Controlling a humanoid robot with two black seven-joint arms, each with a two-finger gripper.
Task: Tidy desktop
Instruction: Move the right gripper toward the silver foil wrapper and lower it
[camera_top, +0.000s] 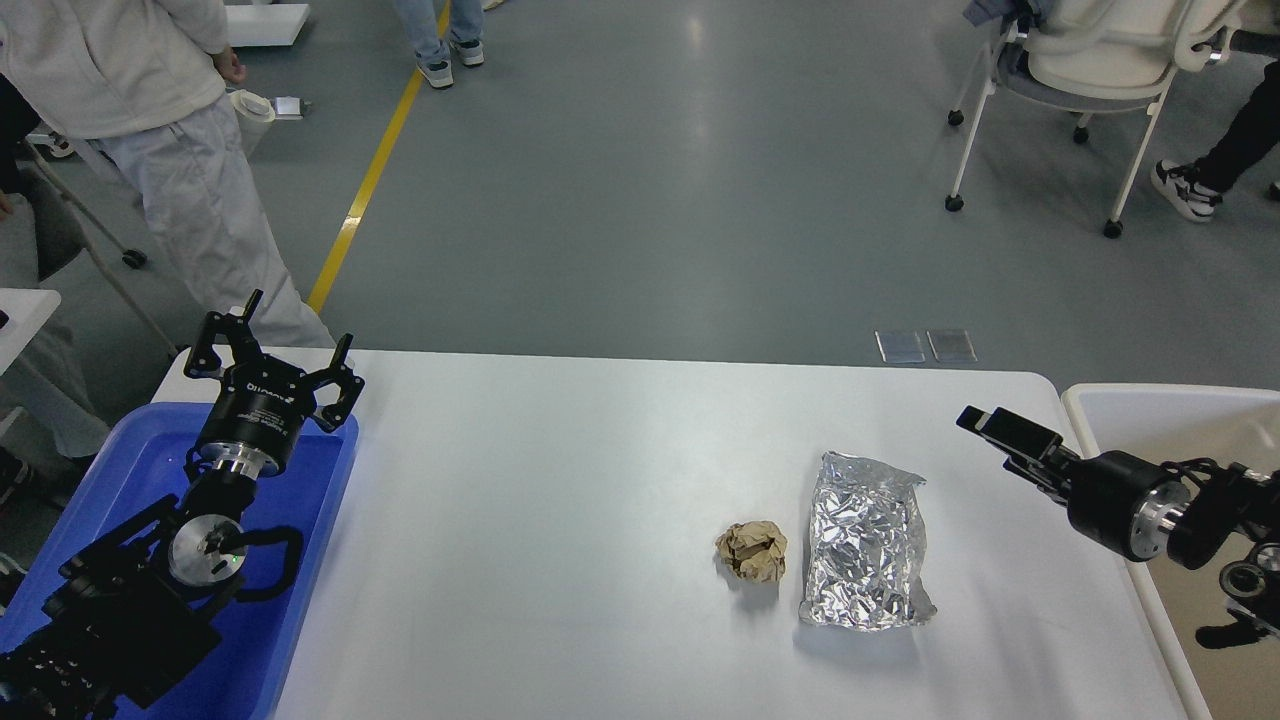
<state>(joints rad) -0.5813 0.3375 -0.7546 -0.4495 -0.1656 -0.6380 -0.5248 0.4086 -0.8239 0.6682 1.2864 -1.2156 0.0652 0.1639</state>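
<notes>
The white desktop (550, 480) holds a crumpled brown paper ball (752, 551) and, just right of it, a flat crinkled silver foil bag (865, 542). My left gripper (283, 342) is open and empty, raised above the far end of the blue tray at the table's left edge, far from both items. My right gripper (1000, 428) reaches in from the right and points left, above the table about a hand's width right of the foil bag's top. It is seen edge-on, so its fingers cannot be told apart.
A blue plastic tray (305, 590) sits under my left arm. An off-white bin with a tan inside (1130, 393) stands at the table's right edge. A person (170, 130) stands beyond the far left corner; a wheeled chair (1080, 70) is at the back right.
</notes>
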